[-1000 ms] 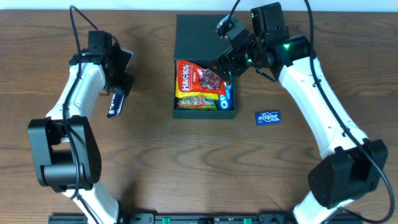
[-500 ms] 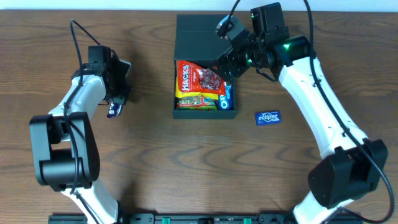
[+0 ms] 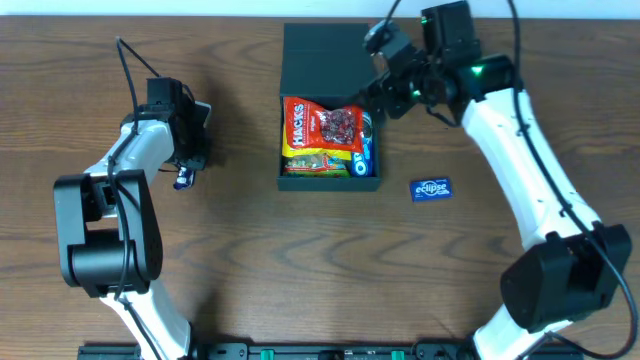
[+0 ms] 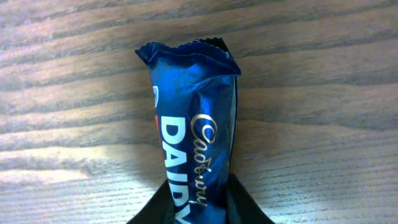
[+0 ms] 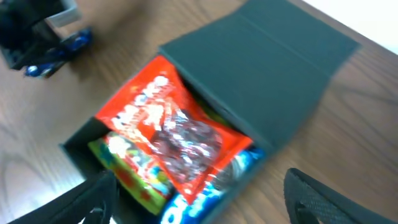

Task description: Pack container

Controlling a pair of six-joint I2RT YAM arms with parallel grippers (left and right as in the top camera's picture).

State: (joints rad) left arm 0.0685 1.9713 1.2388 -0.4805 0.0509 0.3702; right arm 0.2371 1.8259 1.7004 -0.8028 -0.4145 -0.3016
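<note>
Count on inspection: one dark teal-green square rigid box with flap lid (image 3: 322,48). Three snack packets inside: one red (image 3: 312,122), one yellow-green (image 3: 312,160), one blue (image 3: 366,152). One blue foil chocolate bar (image 4: 193,143). One small blue gum packet (image 3: 431,188).

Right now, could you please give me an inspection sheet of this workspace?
Surface: brown wood-grain table.
Job's things: container open, lid flap folded back; inside lie a red Hacks bag, a green-yellow packet and a blue Oreo packet.
Clutter: blue Eclipse pack flat on the table, right of the container.
Grippers: left pincer closed on a blue Cadbury bar, left of the container; right pincer open and empty, over the container's right rear corner.
Cables: a black cable loops above each arm, off the table.
Surroundings: dark rail along the near edge; pale strip along the far edge.
</note>
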